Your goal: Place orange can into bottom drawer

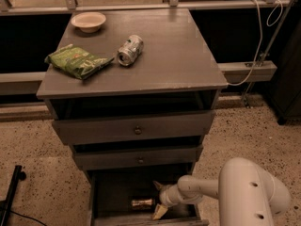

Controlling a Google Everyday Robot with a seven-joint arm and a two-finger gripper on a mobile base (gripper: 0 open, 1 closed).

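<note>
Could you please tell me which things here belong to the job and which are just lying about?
Job: orange can, lying in the open bottom drawer; tool, open, in the drawer beside the can.
Lying about: silver can, green bag, bowl, all on the cabinet top.

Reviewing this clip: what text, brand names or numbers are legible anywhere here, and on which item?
No text here can be read.
Green bag: printing too blurred to read.
Silver can: label too blurred to read.
Orange can, lying in the bottom drawer: markings too small to read.
End effector, open beside that can: no lettering visible.
</note>
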